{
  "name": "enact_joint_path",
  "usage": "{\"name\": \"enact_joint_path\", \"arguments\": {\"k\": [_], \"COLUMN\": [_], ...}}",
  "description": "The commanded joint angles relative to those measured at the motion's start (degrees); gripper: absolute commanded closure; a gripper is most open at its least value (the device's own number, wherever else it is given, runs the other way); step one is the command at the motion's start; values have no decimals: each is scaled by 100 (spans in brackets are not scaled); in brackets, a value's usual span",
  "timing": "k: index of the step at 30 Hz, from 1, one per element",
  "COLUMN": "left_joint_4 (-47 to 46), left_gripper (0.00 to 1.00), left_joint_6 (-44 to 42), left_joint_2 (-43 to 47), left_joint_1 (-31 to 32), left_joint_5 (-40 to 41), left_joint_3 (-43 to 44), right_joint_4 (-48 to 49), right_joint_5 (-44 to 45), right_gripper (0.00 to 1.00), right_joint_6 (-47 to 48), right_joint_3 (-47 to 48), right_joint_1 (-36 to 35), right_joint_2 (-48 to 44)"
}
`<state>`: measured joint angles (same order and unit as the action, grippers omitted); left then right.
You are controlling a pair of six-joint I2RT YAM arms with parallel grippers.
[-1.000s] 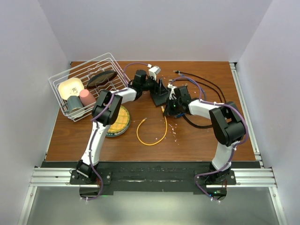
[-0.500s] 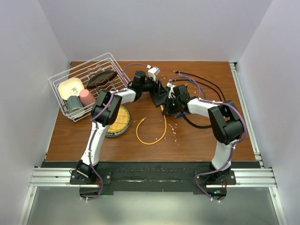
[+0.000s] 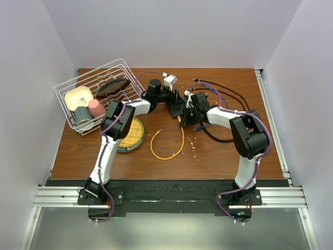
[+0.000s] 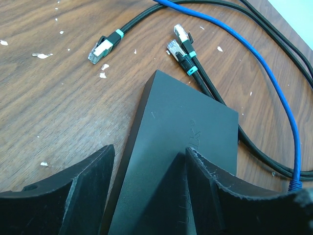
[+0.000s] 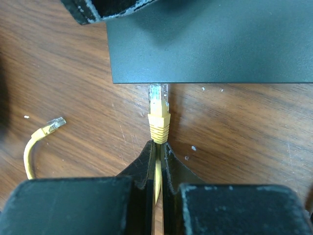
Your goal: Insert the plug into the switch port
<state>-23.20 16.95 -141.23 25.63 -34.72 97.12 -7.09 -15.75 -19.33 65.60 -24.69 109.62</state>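
Yellow plug (image 5: 158,105) pinched in right hand (image 5: 158,147), tip at the switch (image 5: 210,44) edge, left hand (image 4: 149,159) still closing on it; reckon straight push next.

The table (image 3: 78,156) is of brown wood with a clear grain, and small white specks (image 4: 41,55) lie on it here and there. Three plain walls of a pale lilac-grey colour close it in: a back wall (image 3: 166,31), a left wall (image 3: 26,104) and a right wall (image 3: 307,104). A black strip (image 3: 166,183) and an aluminium rail (image 3: 57,197) run along the near edge, and a second rail (image 3: 270,120) follows the right edge. Below the near edge a grey surface (image 3: 166,232) shows. The light is soft and even, with weak shadows.
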Motion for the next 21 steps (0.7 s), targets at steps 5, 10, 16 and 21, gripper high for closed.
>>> {"name": "enact_joint_path", "arguments": {"k": [5, 10, 16, 21], "left_joint_4": [378, 378, 202, 97], "left_gripper": [36, 36, 36, 37], "left_joint_6": [45, 63, 186, 247], "left_joint_2": [210, 280, 403, 447], "left_joint_1": [4, 4, 4, 12], "left_joint_5": [-105, -140, -193, -263], "left_joint_3": [-194, -220, -413, -510], "right_joint_4": [-565, -732, -881, -759], "right_joint_5": [230, 46, -69, -78], "right_gripper": [100, 100, 100, 100], "right_joint_6": [-88, -167, -211, -238], "right_joint_3": [365, 523, 699, 629], "right_joint_1": [-1, 8, -1, 8], "right_joint_2": [270, 332, 384, 323]}}
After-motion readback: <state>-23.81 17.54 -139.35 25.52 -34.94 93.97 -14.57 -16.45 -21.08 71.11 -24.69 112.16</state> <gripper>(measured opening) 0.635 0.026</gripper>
